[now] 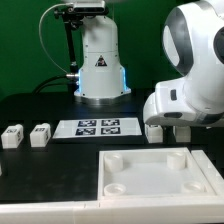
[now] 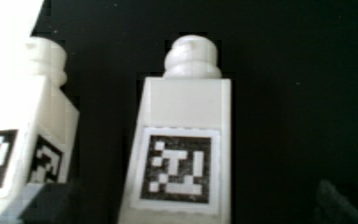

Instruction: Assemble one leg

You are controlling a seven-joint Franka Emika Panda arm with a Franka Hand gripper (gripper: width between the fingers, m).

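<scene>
Right now the arm [image 1: 188, 80] leans over the black worktop [image 1: 30, 110] on the exterior view's right of the marker board [image 1: 97, 127]. Its end effector [image 1: 178, 124] is mostly tucked under the white wrist housing, and I cannot tell whether the fingers are spread or pressed together.

2 legs stand beside the marker board on that same side, directly below the arm. 2 other legs [image 1: 12, 135] [image 1: 40, 133] sit beside the marker board on its opposite side, close together but not touching. The white tray [image 1: 150, 170], with round corner sockets, lies in front of the marker board, and the robot base [image 1: 97, 62] rises behind it.

From the wrist view, a middle leg [image 2: 190, 130] fills the picture, with a rounded peg at one end and a black-and-white tag on its face. A neighbouring leg [image 2: 25, 130] lies beside it across a narrow dark gap.
</scene>
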